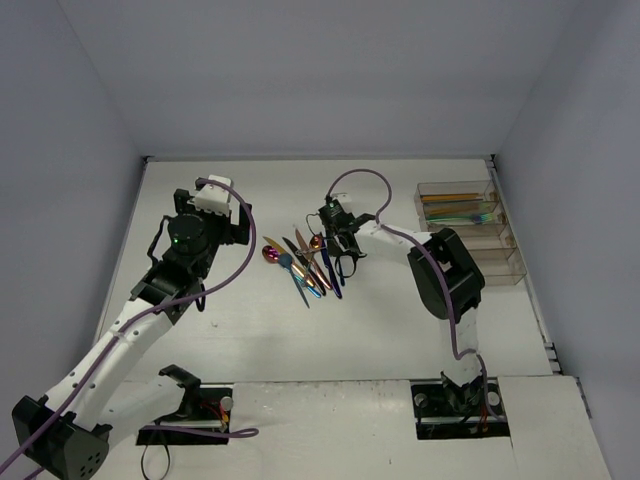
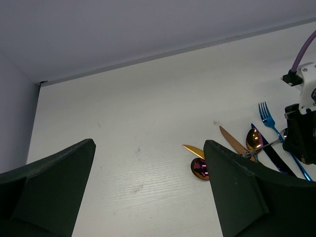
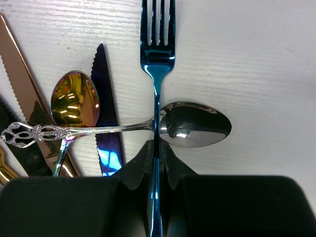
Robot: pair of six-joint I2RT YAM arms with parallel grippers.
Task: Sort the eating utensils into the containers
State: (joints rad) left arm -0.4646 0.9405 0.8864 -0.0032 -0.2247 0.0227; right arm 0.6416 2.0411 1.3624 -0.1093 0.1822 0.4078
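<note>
Lit brightly and evenly from overhead, cast soft faint shadows on the white table [image 1: 300, 330], threw glare spots off the silver spoon [image 3: 195, 123] and blue fork [image 3: 157, 54], stayed sharp mid-frame, blurred slightly in the wrist views' nearest foreground.

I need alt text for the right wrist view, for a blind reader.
The right gripper is shut on the handle of a blue fork on a white table. A silver spoon crosses it; a gold spoon and a blue knife lie beside.
</note>
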